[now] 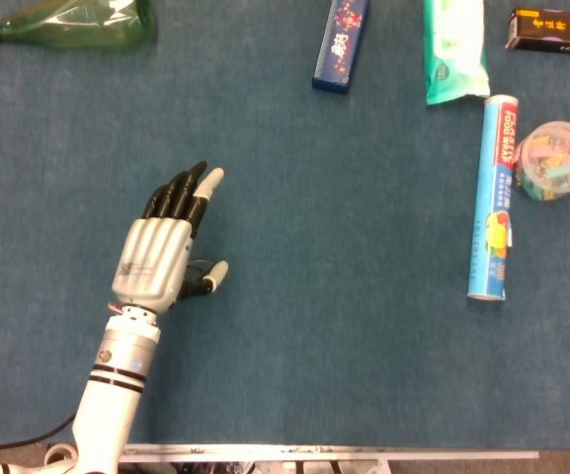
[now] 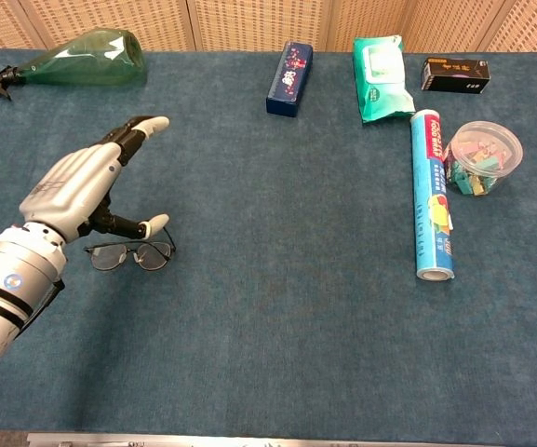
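- Your glasses (image 2: 129,254) are thin, dark wire frames with clear lenses.
- They lie flat on the blue surface (image 2: 277,279), lenses side by side, one arm running back toward your left thumb.
- They sit just beneath your left hand (image 2: 82,191), apart from it.

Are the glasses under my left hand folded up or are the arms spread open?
Cannot tell for sure. In the chest view the glasses lie flat, both lenses showing; one temple arm shows in part, running back toward the left thumb.

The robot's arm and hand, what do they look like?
The left hand has a ribbed silver back with small dark lettering, black fingers and pale tips. Its forearm is glossy white with black rings at the wrist and a small blue dot. The right arm is out of view.
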`<action>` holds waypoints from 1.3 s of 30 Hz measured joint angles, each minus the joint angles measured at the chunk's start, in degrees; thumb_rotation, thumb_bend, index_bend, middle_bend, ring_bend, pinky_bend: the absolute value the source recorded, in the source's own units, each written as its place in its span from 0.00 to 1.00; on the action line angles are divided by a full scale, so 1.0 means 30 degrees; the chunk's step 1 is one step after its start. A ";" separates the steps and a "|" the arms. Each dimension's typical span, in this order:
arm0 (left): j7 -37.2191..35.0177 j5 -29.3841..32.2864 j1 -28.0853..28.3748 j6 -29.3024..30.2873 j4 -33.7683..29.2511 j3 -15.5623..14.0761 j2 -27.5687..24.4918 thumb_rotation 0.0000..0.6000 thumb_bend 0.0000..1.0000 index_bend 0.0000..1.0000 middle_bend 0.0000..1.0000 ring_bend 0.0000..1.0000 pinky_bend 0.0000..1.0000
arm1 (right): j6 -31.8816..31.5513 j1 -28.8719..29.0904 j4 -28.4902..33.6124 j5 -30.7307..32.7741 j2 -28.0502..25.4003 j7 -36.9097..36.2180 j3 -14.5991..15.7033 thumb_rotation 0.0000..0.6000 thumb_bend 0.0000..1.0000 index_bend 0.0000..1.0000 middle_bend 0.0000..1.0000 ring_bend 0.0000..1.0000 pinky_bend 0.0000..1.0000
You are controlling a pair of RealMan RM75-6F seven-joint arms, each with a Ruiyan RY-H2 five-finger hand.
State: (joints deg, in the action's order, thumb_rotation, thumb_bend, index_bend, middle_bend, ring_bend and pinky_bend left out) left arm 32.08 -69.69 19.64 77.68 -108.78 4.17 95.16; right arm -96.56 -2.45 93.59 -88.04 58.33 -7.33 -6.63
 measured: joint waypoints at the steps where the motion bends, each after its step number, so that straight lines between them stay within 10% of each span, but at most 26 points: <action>1: 0.0026 0.0012 -0.0006 0.0013 0.0030 -0.0006 0.0005 1.00 0.27 0.01 0.00 0.00 0.09 | 0.0003 0.0001 0.0009 0.0005 0.0006 0.0012 0.0000 1.00 0.02 0.43 0.40 0.30 0.58; 39: 0.0133 0.0627 -0.0079 -0.0255 -0.0224 -0.0371 -0.0150 1.00 0.39 0.01 0.00 0.00 0.09 | -0.0058 -0.0035 0.0025 -0.0019 -0.0015 -0.0019 0.0007 1.00 0.02 0.43 0.40 0.30 0.58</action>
State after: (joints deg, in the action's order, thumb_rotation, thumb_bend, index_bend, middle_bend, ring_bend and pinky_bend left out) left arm 32.48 -67.81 19.41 76.92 -109.45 3.06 94.71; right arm -96.73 -2.56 93.66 -88.10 58.29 -7.39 -6.60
